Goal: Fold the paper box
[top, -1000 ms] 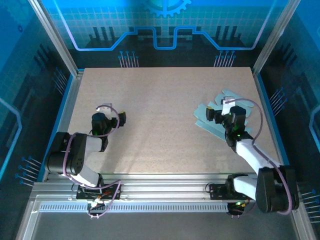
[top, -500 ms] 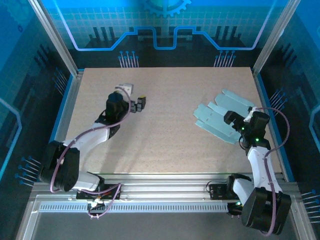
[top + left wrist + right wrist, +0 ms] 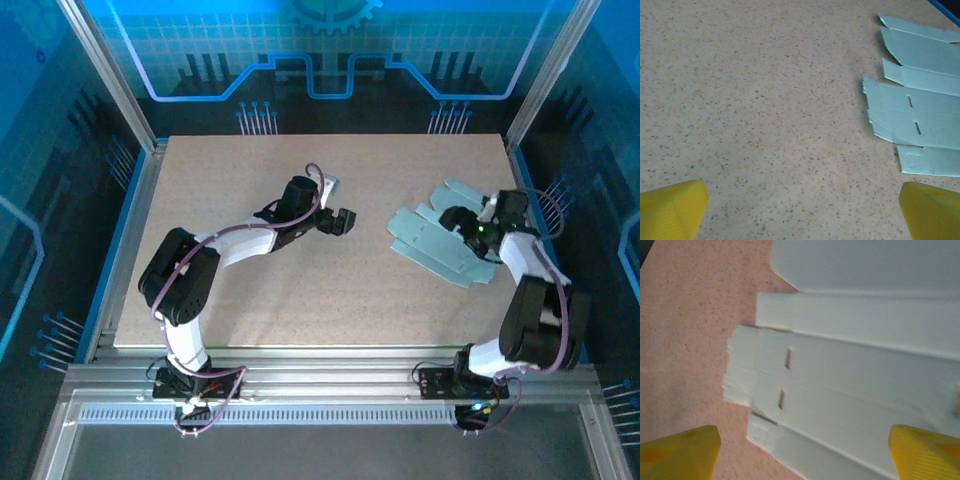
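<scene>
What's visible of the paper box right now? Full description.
The paper box is a pale mint cut-out of thin card, not yet folded, lying flat on the right half of the table. It has several long parallel panels divided by creases, angled and rounded flaps along its edges, and two small slots in one panel near the end facing the table's middle. The right arm's yellow fingers stand spread above it; contact can't be told.

The paper box (image 3: 865, 380) was thin pale mint card, matt and smooth, scored with crease lines. The table (image 3: 350, 300) looked like matt, speckled beige laminate. The right pincer (image 3: 802, 455) had dull yellow fingertips (image 3: 922, 452), faintly ribbed. Rails (image 3: 330, 385) along the table's near edge were brushed metal.
</scene>
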{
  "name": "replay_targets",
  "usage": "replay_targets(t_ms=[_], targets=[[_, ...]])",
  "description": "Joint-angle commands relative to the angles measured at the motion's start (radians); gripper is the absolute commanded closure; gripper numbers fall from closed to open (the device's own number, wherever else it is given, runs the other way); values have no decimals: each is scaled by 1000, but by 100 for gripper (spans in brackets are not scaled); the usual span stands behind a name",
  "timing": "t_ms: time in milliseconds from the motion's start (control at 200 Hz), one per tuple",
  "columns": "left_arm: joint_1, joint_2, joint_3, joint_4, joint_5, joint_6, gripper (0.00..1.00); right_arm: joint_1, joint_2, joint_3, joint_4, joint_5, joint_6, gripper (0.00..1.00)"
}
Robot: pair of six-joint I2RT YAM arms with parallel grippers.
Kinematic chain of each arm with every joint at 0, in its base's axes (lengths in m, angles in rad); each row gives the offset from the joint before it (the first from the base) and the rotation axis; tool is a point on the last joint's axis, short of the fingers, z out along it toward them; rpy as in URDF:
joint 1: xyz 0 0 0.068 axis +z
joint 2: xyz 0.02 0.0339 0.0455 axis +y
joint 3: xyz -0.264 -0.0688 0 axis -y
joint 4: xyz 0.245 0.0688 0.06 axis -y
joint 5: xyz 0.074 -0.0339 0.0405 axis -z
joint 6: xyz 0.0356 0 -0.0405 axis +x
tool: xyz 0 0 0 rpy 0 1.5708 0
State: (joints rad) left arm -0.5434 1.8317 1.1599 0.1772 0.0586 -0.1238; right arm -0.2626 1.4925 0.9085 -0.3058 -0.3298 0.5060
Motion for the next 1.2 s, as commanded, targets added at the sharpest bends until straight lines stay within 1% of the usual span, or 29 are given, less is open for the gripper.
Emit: replay_targets(t_ms=[0,40,120,240,330,390,570,720,881,976,1196], targets=[[-3,-9,1,19,67,-29,1,38,158,141,-67,-6,21,8],[-3,-12,-6,14,69,-29,1,55,209,190,-87,12,18,5],[-3,-18,-21,14,79,-36,1,94,301,276,-137,66,9,3],[-3,-14,-28,19,99,-65,1,132,399,364,-190,51,5,1],[-3,0,-10,5,107,-108,1,164,437,413,-239,62,-22,1],[-2,10,16,-35,106,-134,1,182,466,444,-285,55,-52,0],[7,26,81,-184,70,-124,1,242,530,516,-402,57,-149,0],[44,2,65,-205,72,-143,1,308,569,569,-470,62,-223,0],[87,-47,8,-197,70,-163,1,419,619,647,-523,95,-276,0],[123,-85,-37,-205,67,-185,1,503,654,706,-550,111,-324,0],[198,-201,-172,-192,53,-210,1,723,781,923,-646,164,-472,0]])
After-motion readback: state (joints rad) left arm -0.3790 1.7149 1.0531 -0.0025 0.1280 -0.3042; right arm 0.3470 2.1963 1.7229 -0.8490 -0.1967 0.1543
